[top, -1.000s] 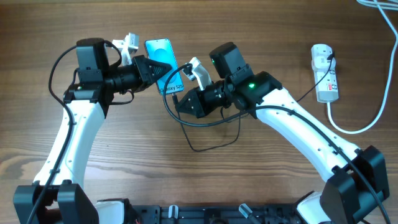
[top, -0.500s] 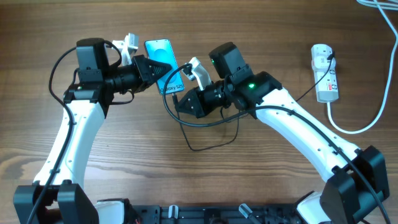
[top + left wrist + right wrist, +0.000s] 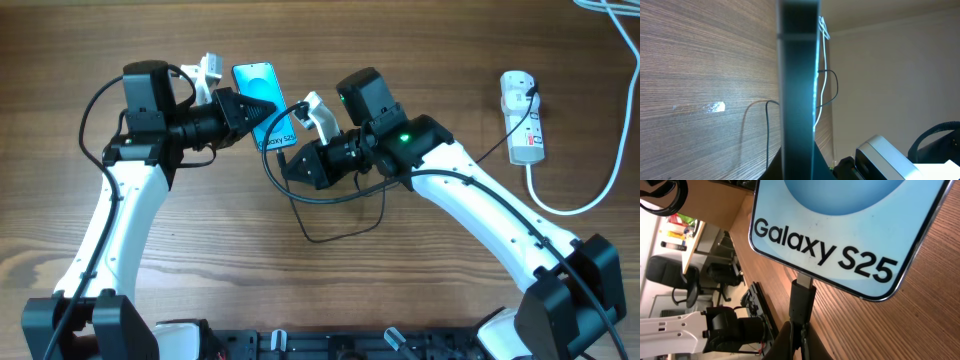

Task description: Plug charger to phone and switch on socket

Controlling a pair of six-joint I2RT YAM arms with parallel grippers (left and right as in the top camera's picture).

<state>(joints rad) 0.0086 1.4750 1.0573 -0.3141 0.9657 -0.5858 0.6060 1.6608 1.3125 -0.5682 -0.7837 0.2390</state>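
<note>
Clamping the flat glossy phone (image 3: pixel 262 95) upper centre overhead, left gripper (image 3: pixel 248 112), right gripper (image 3: pixel 290 165) pinching thin black charger (image 3: pixel 330 235) at its lower edge, oblong white socket (image 3: pixel 522 118) upper right, left wrist, slim phone edge, grained table (image 3: pixel 705 75), right wrist, silver tip meeting screen rim.

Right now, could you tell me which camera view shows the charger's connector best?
The right wrist view: the charger connector sits close-up against the bottom edge of the phone. Overhead shows only its looping cable clearly; the left wrist view shows distant cable, no connector.
</note>
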